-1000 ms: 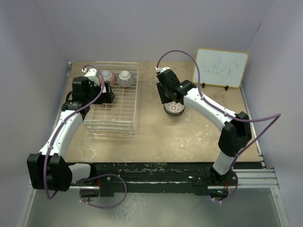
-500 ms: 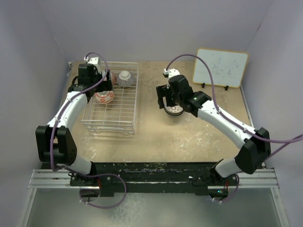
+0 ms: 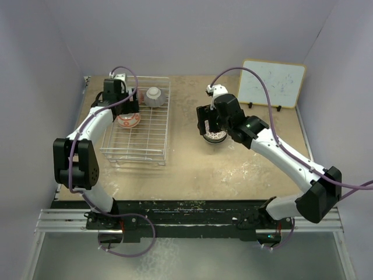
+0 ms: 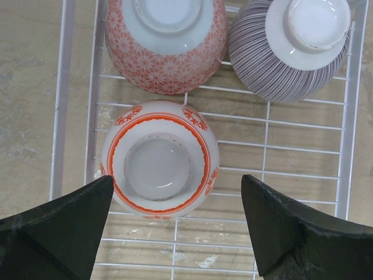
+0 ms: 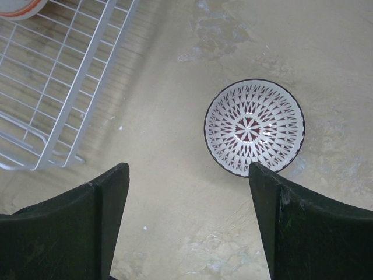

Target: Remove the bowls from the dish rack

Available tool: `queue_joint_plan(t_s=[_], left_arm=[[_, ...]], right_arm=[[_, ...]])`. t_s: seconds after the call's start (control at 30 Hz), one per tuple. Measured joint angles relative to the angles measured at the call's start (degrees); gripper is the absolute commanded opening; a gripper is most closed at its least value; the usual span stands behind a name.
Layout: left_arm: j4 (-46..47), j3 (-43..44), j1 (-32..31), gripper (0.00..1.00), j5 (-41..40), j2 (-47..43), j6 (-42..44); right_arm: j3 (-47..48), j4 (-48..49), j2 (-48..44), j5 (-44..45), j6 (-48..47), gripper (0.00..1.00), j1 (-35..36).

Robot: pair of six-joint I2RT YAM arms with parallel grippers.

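The dish rack (image 3: 140, 131) stands at the left of the table. In the left wrist view (image 4: 291, 157) it holds three upside-down bowls: a red-orange one (image 4: 158, 158), a pink one (image 4: 166, 44) and a grey striped one (image 4: 291, 46). My left gripper (image 4: 178, 181) is open and empty above the red-orange bowl's near side. In the top view the left gripper (image 3: 119, 100) hides the pink bowl. A bowl with a dark red and white pattern inside (image 5: 254, 127) stands upright on the table. My right gripper (image 5: 189, 169) is open and empty, well above it.
A white framed board (image 3: 273, 83) leans at the far right. The rack's near corner (image 5: 87, 70) shows at the left of the right wrist view. Purple walls close in the table on three sides.
My left gripper moved toward the rack's far end, uncovering the red-orange bowl and covering the pink one. The right arm swung its elbow right; its gripper stays above the patterned bowl.
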Motion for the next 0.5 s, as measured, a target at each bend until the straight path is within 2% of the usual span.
queue_joint_plan(t_s=[0.4,0.5], left_arm=[[0.9,0.0,1.31,0.87,-0.2,3.76,0.09],[0.79,0.0,1.64,0.83,-0.2,4.13,0.09]], right_arm=[[-0.7,-0.2,0.5,0.0,0.04,0.82,-0.15],[-0.76,-0.15,0.57,-0.02,0.07,0.82,-0.22]])
